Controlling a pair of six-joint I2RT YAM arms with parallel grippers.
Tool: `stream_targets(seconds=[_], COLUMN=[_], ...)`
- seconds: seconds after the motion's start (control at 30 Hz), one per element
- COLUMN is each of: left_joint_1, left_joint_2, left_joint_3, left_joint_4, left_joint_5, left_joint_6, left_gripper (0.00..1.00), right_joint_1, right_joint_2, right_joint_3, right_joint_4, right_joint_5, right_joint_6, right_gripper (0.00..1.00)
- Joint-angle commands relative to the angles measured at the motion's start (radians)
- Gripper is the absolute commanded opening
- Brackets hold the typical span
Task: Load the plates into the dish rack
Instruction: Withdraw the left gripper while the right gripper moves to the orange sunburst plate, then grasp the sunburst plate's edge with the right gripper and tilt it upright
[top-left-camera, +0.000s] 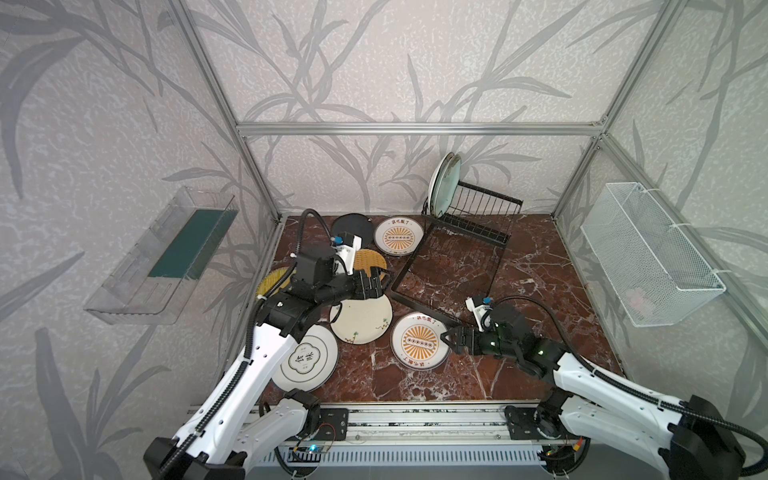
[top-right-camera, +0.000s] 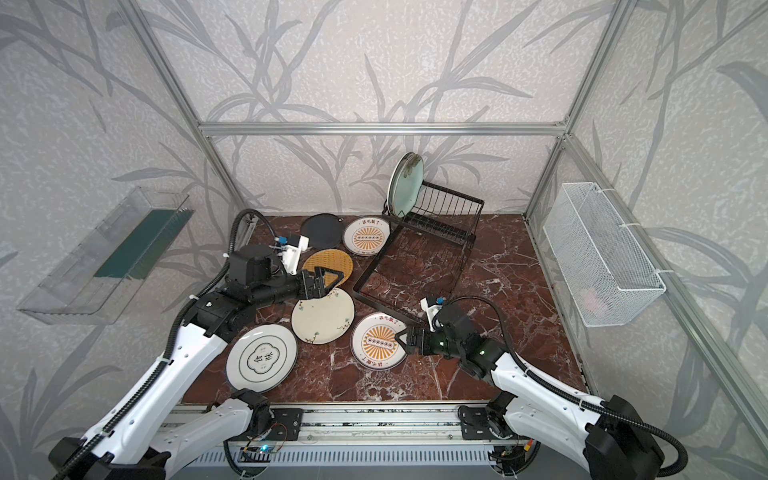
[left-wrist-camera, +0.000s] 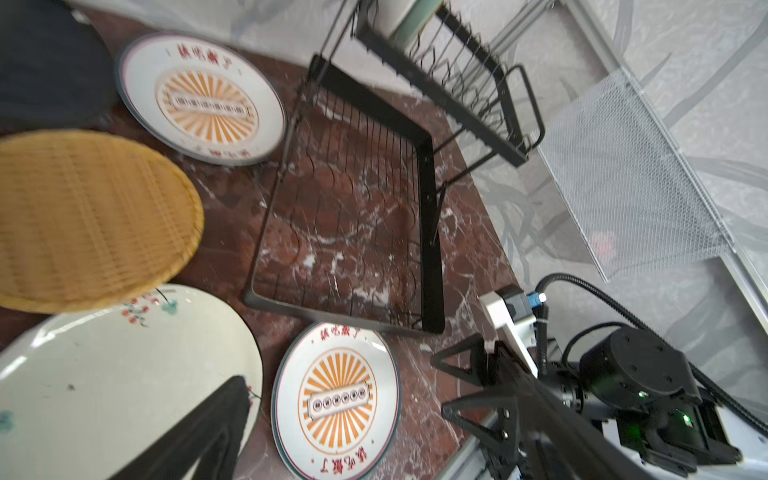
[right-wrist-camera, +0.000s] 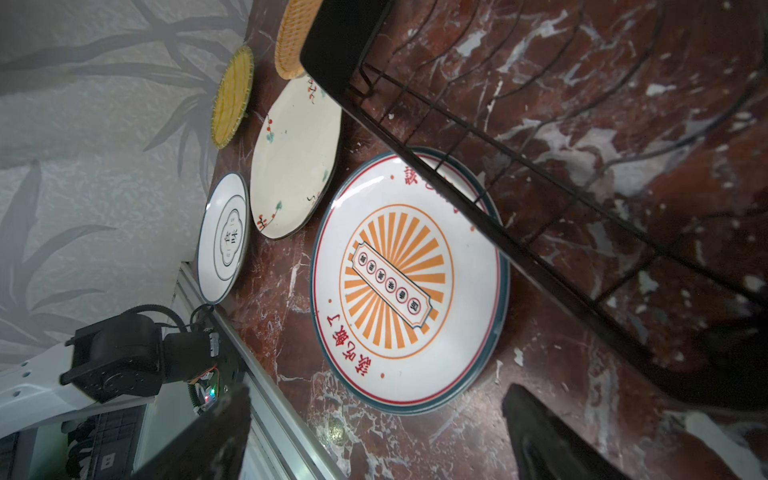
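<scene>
Only 2 plates (top-left-camera: 446, 183) are stood in the raised slots of the dish rack (top-left-camera: 469, 232) at the back, 7 are left flat on the marble table (top-left-camera: 540, 311), and the left gripper (top-left-camera: 386, 282) and right gripper (top-left-camera: 448, 341) are held apart, empty.

we see a clear bin (top-left-camera: 137, 266), a white mesh basket (top-left-camera: 648, 249) (something pink (top-left-camera: 635, 297) inside) and a marble table (top-left-camera: 415, 382).
</scene>
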Motion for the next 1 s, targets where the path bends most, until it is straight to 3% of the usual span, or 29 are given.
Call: stream_targets(seconds=[0.0,0.5,0.77,0.97], left_joint_1=[0.014,0.029,0.029,0.032], left_joint_2=[0.004,0.047,0.042,0.036], left_joint_3=[-0.045,-0.122,-0.128,-0.127], left_joint_4=[0.111,0.199,0.209,0.203], left_joint_5=[0.153,0.166,0.139,0.12], left_joint_6=[-0.072,-0.072,-0.09,-0.09], left_gripper=[0.99,0.99,0.99,0.99], right_joint_1=[0.022,0.064,0.064,0.065], right_joint_2=[0.009,0.321,0.441,0.503], right_joint_3=[-0.044,-0.098,-0.119,-0.146], right_joint_4=[0.069,0.392,0.537,0.609], right_joint_5=[0.066,0.065,0.062,0.079], right_joint_6=[0.036,0.113,0.166,0.22], right_gripper=[0.9,0.69,0.52,0.32])
